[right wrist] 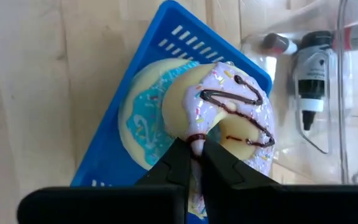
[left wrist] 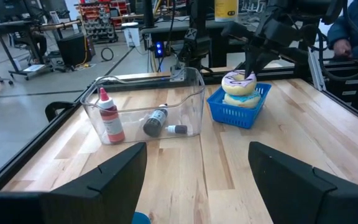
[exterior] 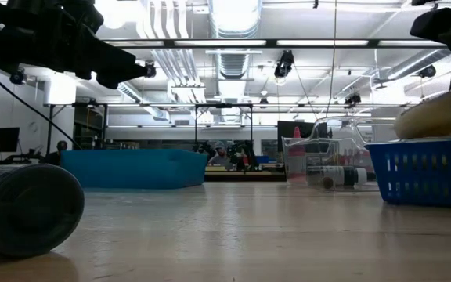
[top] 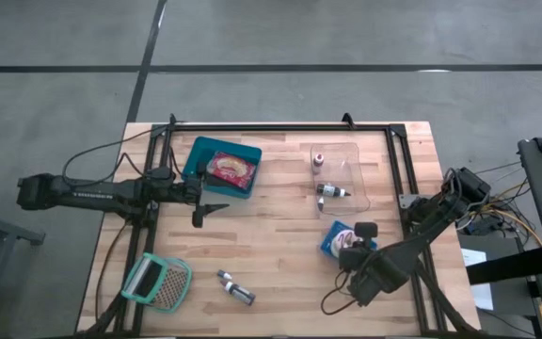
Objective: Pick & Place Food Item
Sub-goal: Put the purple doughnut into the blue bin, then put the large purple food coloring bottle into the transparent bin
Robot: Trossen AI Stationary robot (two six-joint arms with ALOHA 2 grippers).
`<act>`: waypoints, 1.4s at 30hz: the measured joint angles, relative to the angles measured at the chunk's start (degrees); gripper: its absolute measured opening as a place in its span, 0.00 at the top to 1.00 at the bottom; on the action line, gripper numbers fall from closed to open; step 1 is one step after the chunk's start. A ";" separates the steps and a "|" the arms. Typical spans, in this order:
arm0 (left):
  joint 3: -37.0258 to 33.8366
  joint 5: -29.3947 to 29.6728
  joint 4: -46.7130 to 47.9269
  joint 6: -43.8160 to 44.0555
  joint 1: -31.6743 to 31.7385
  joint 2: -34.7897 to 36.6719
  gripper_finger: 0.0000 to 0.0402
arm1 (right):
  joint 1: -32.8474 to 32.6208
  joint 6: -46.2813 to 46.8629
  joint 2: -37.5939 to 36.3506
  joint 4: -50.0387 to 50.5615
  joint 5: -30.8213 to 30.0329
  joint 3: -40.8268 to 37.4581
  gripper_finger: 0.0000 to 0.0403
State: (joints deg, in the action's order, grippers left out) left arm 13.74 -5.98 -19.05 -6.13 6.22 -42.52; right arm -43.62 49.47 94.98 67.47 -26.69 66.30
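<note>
Worktop (top: pixel 280 268): level wood, framed by dark rails. No fault noted, but the bare boards below and around my right end effector (right wrist: pixel 191 163) are where anything dropped would land.

Clear bin (left wrist: pixel 148 106): beyond my right end effector, just past the basket, holding small bottles. A wide swing on lift-out could clip its wall.

Blue basket (right wrist: pixel 110 149): directly beneath my right end effector. It is light mesh; if the load snags on its rim, I judge the whole basket could lift or skid.

Purple-iced doughnut (right wrist: pixel 229 109): the task item, sitting tilted in the basket atop a blue-iced doughnut (right wrist: pixel 143 127). My right end effector is pinched fully together on its near rim, gripping only a thin edge of icing and dough.

Risks, by my assessment: the narrow bite may tear through soft material or slip on the icing; the off-centre hold would let the doughnut swing and drop; the lower doughnut may stick and be dragged up with it.

My left end effector (left wrist: pixel 194 171): well apart across the worktop, spread wide, holding nothing, near the teal tray (top: pixel 222 169). No hazard there.
</note>
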 joint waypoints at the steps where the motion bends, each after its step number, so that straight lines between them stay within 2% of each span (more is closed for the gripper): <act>1: 0.00 -0.02 0.01 0.00 0.00 0.00 0.29 | 0.00 0.00 0.00 -0.13 0.14 0.00 0.95; 8: 0.02 -0.16 0.00 -0.02 0.00 0.00 0.29 | 0.30 0.06 0.02 -0.29 4.02 0.00 0.85; 24: 0.02 -0.17 0.00 -0.24 0.00 0.00 0.29 | 0.39 0.07 0.02 -0.81 4.25 0.00 0.50; 31: 0.02 -0.17 0.00 -0.24 -0.02 0.00 0.29 | 0.39 0.03 0.04 -0.75 4.45 1.33 0.45; 42: 0.02 -0.44 0.00 -0.20 0.00 0.00 0.29 | 0.39 -3.11 0.04 -3.65 3.35 5.64 0.45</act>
State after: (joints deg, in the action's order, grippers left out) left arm 13.76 -6.42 -19.05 -6.33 6.22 -42.52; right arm -43.22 46.36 95.02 63.82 -23.34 71.94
